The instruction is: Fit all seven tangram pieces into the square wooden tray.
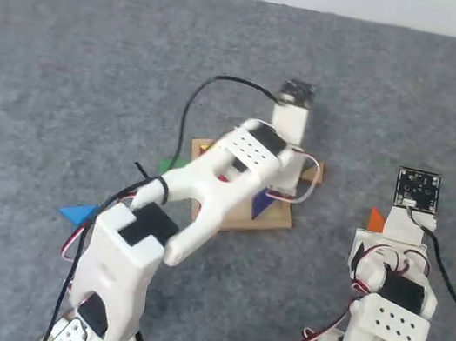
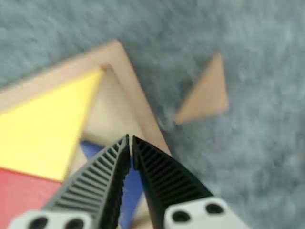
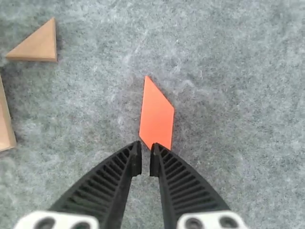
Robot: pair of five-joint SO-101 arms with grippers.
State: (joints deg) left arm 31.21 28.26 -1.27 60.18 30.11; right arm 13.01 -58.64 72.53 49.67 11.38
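- The right gripper [image 3: 145,153] hangs low over the grey carpet [image 1: 53,60] on the right side of the table. Its fingers are drawn almost together, with only a thin slit between the tips and nothing held.
- An orange parallelogram [image 3: 156,114] lies flat on the carpet. Its near corner is just ahead of the right gripper's fingertips.
- A light blue triangle [image 1: 77,213] lies on the carpet on the left side, well apart from the tray and beside the left arm's forearm.
- The square wooden tray [image 1: 268,220] sits mid-table, partly hidden under the left arm.
- The left gripper [image 2: 130,143] is poised over the tray, near one of its corners. Its fingers are pressed closed, and I see nothing between them.
- Inside the tray, a yellow triangle [image 2: 43,129] lies flat against the rim by that corner.
- A red piece [image 2: 19,191] adjoins the yellow triangle.
- A dark blue piece [image 2: 91,149] lies beneath the left gripper's fingers. Whether they touch it cannot be told.
- Bare tray floor shows between the yellow triangle and the rim.
- A tan triangle [image 2: 205,95] lies on the carpet outside the tray, near that corner but apart from the rim.
- A green piece [image 1: 169,163] shows at the tray's far left edge. I cannot tell whether it lies inside.
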